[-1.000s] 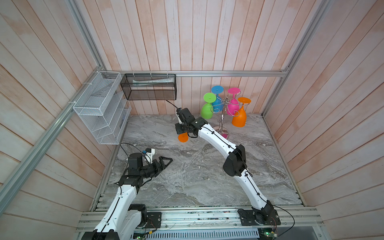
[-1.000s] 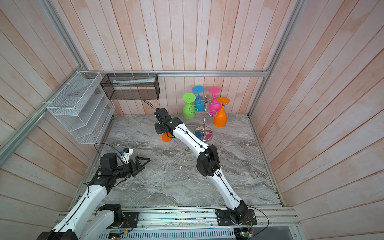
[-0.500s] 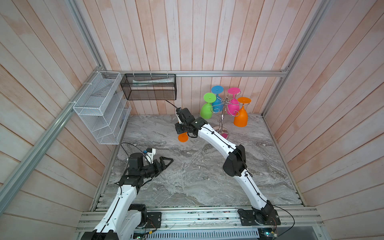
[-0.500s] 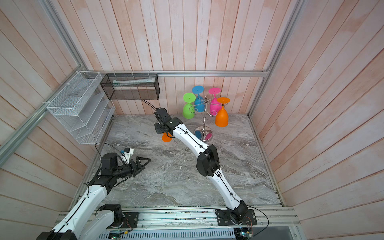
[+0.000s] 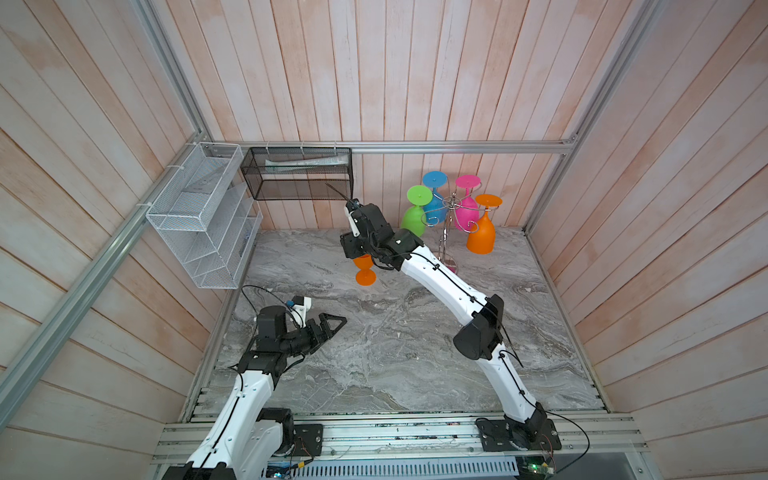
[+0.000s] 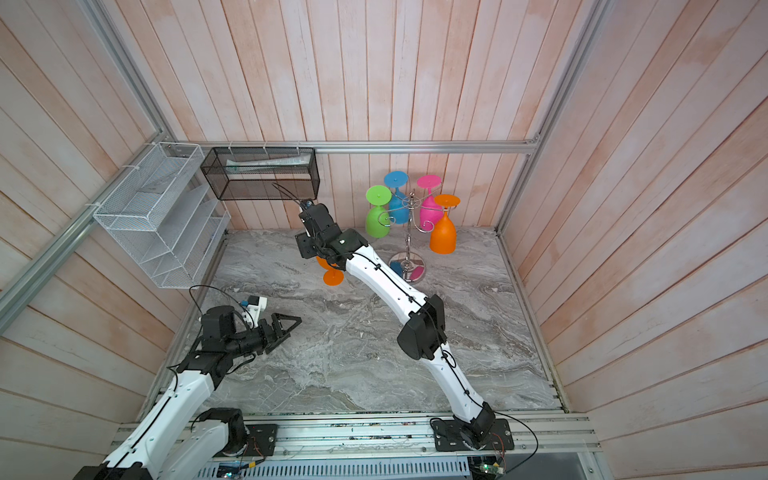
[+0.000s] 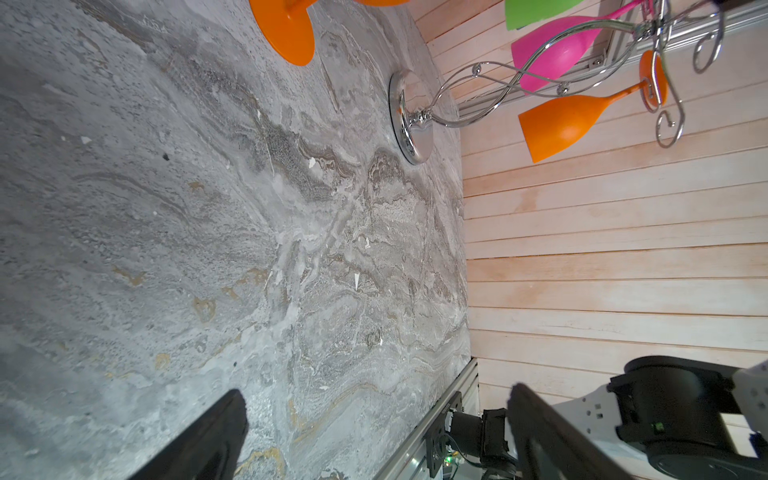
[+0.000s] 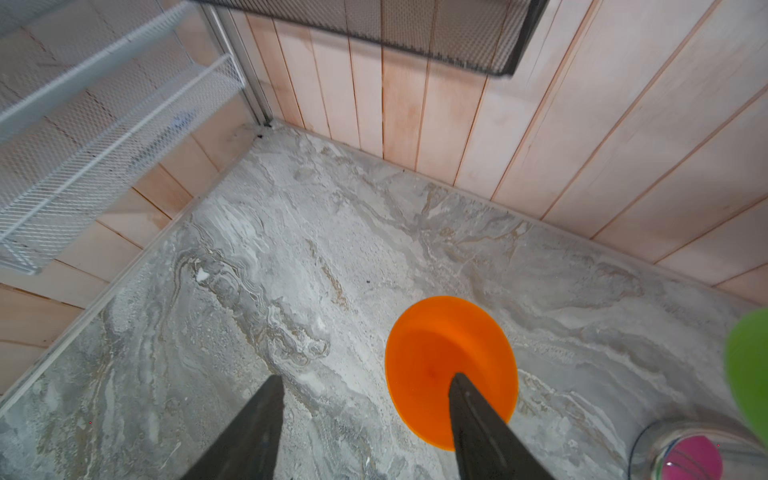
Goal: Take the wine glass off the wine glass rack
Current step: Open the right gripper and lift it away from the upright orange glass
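Five wine glasses (image 5: 413, 218) (image 5: 435, 207) (image 5: 465, 214) (image 5: 481, 237) (image 5: 365, 277) (two orange), one rack (image 6: 409, 239), two wall baskets (image 5: 199, 216) (image 5: 297, 174).

Tall chrome wire wine glass rack (image 6: 409, 232) stands on the grey marble table (image 5: 395, 353) by its back edge, right of middle. Hanging upside down from it: green wine glass (image 5: 413, 220) at left, blue wine glass (image 5: 435, 210) and pink wine glass (image 5: 464, 216) behind, orange hanging glass (image 5: 481, 239) at right. Upright orange wine glass (image 5: 365, 276) stands on the table left of the rack. White mesh basket (image 5: 199, 216) overhangs the left edge, black mesh basket (image 5: 297, 174) the back edge near the back left corner.
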